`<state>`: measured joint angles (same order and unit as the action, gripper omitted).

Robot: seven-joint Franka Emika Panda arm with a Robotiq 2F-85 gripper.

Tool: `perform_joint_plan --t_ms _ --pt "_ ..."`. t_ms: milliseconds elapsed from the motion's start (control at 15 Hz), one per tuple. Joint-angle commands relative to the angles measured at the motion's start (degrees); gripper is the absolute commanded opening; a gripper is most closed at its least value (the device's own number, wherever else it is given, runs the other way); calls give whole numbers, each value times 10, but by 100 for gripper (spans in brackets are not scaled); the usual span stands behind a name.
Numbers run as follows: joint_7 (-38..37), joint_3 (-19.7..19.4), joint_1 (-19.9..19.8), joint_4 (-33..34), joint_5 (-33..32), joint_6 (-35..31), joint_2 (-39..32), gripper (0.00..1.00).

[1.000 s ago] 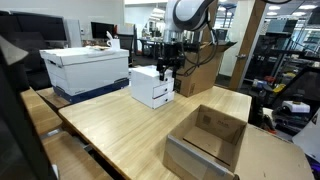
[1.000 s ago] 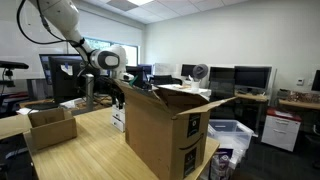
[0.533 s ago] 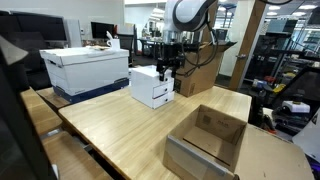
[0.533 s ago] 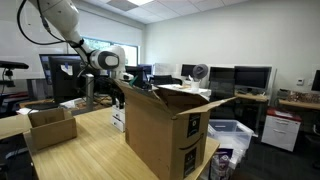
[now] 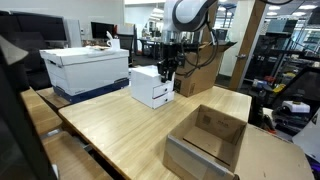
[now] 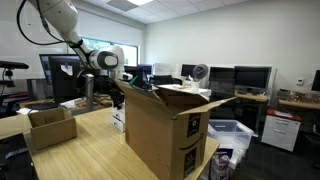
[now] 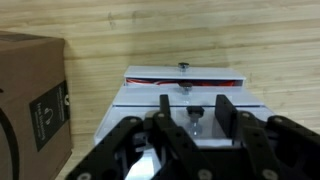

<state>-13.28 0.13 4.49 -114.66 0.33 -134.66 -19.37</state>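
Fingers (image 7: 165, 108) hang right at white box's front, pointing down at its top knob. Fingers apart, not clamped on anything, small dark knob (image 7: 195, 112) sits in gap between them. White box stands near far edge of worktop (image 5: 120, 130), tall cardboard box (image 5: 200, 70) just beside it. Open carton (image 5: 205, 140) at near corner, well apart.

Drawers (image 5: 150, 86): were white
Table (image 5: 120, 135): was pale wood grain
Carton (image 6: 165, 125): was brown, black print
Gripper (image 7: 193, 110): was black
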Motion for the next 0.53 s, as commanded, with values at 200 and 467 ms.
perform_joint_plan --t_ms 200,467 --pt "-13 -3 7 -18 -11 -23 13 6" --pt "-25 -5 9 -35 -10 -26 28 6"
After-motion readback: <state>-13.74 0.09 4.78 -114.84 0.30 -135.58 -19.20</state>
